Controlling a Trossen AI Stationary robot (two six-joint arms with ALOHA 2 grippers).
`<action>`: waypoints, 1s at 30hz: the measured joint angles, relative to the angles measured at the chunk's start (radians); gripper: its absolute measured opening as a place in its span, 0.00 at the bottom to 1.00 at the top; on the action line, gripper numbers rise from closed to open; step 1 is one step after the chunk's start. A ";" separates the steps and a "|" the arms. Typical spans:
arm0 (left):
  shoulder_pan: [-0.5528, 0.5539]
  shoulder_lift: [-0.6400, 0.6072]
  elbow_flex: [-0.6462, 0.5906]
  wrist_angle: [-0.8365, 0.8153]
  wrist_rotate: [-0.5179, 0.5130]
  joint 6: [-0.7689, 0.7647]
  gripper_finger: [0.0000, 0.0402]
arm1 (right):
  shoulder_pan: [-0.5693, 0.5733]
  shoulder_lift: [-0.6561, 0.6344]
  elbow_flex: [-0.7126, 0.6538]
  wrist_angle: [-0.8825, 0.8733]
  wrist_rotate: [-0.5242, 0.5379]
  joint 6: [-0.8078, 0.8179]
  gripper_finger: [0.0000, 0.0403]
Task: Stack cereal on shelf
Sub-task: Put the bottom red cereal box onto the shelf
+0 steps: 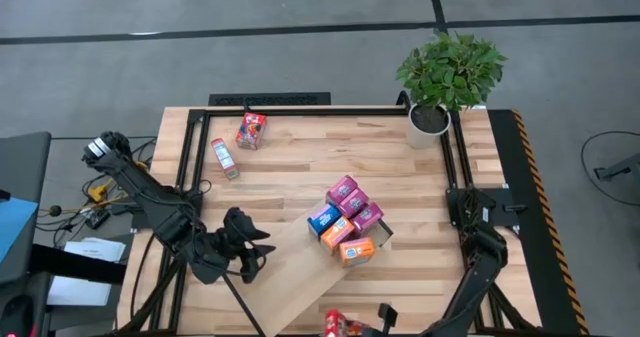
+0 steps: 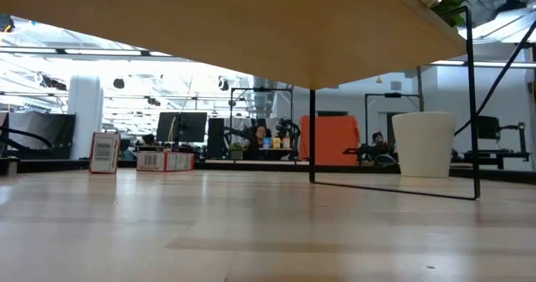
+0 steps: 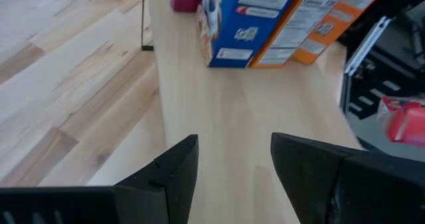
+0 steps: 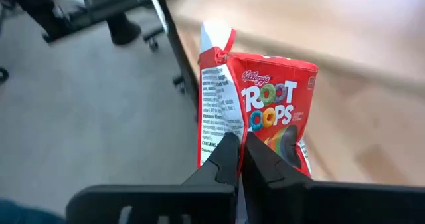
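We count nine small cereal boxes: six clustered on the shelf [image 1: 300, 277], namely three magenta [image 1: 343, 190], one blue [image 1: 322, 219] and two orange [image 1: 357, 249]; two red ones [image 1: 250, 130] lying apart on the table [image 1: 300, 167]; and one red box [image 1: 336, 324] at the near edge. There is one shelf, one potted plant [image 1: 447, 77], and two robot arms.

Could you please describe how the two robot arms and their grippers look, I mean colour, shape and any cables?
Both arms are black, built of jointed tubular segments with bulky joints. The left arm has a pale tag near its base end and loose cables beside it. Each gripper has two dark, matte, wedge-shaped fingers: the left gripper has broad angular ones, and the right gripper has ones that taper to narrow tips.
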 joint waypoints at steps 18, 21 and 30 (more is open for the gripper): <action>0.007 -0.034 0.000 0.212 -0.001 0.104 0.44 | -0.095 -0.037 0.048 0.238 0.335 -0.492 0.06; 0.007 -0.034 0.000 0.252 0.000 0.109 0.44 | -0.106 -0.037 0.048 0.287 0.356 -0.566 0.05; -0.010 -0.033 0.000 0.376 -0.004 0.113 0.44 | -0.077 -0.021 0.047 0.368 0.665 -0.687 0.06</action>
